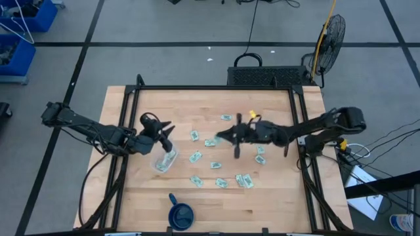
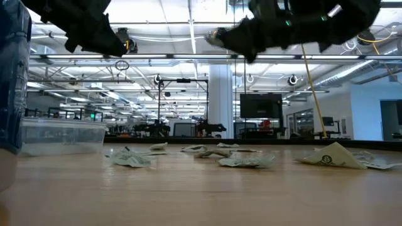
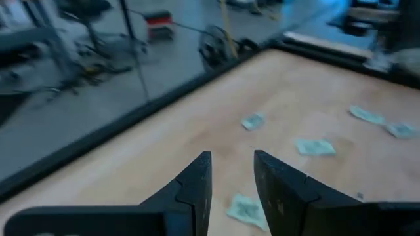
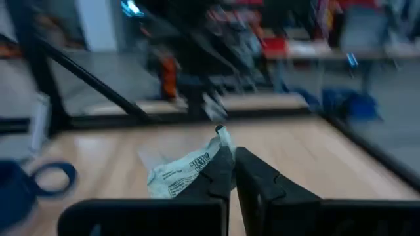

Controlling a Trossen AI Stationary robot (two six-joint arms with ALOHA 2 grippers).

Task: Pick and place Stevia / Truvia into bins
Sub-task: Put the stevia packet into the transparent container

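Observation:
Several pale green and white Stevia sachets [image 1: 195, 157] lie flat and scattered over the middle of the wooden table [image 1: 275, 196]; they also show in the low view [image 2: 246, 161]. The clear bin [image 1: 165, 160] stands on the table left of them and appears in the low view too [image 2: 63, 135]. My left gripper [image 1: 168, 131] hangs open just above and beyond the bin, with nothing between its fingers [image 3: 197, 180]. My right gripper [image 1: 218, 137] is raised over the table's middle, shut on one sachet [image 4: 187, 172]. My right gripper pinches a crumpled sachet by one end [image 4: 220, 147] between its two fingertips. The fingers lie about level and point toward the table's left. The rest of the sachet sticks out sideways from the fingers, lifted clear of the table [image 1: 210, 142].
A dark blue cup with a handle [image 1: 180, 213] stands near the table's front edge, left of centre. A black frame [image 1: 216, 88] runs around the table. Bare wood lies at the front right and the far left of the tabletop.

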